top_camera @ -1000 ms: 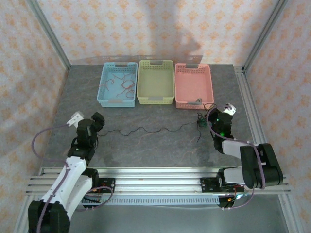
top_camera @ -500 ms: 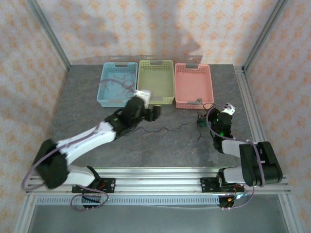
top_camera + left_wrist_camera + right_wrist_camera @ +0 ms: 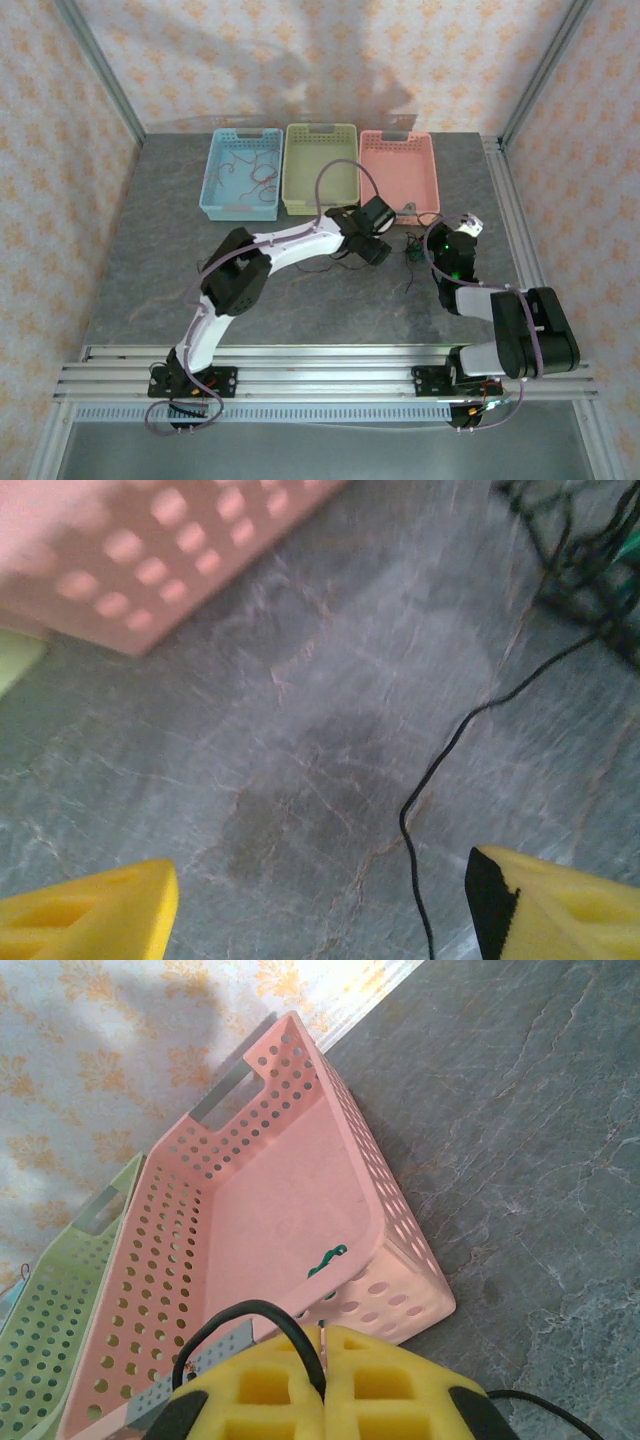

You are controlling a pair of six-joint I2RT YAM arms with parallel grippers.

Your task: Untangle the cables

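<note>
- how does the left arm sit?
- it reaches far out from its base, elbow bent, then runs across to the right. the left claw (image 3: 374, 246) hangs low over the table (image 3: 170, 230), its yellow fingers (image 3: 90, 912) wide apart with a thin black cable between them.
- and the other one?
- the right arm is folded short. the right claw (image 3: 322, 1380) has its fingers pressed together on a black cable (image 3: 262, 1310) that loops up and dives into the seam.
- what has changed since a second ago?
- the left arm was tucked back by its own base then; half a second ago it was mid-swing. the right arm has kept its place.
- the cables?
- a small dark tangle (image 3: 412, 250) with a speck of green lies between the two claws, just right of the left one. one thin black strand (image 3: 440, 765) snakes beside the left claw's right finger. the pink basket (image 3: 399, 137) stands just beyond the claw. loose reddish wires (image 3: 250, 180) lie in the blue basket (image 3: 243, 133), well off to its left.
</note>
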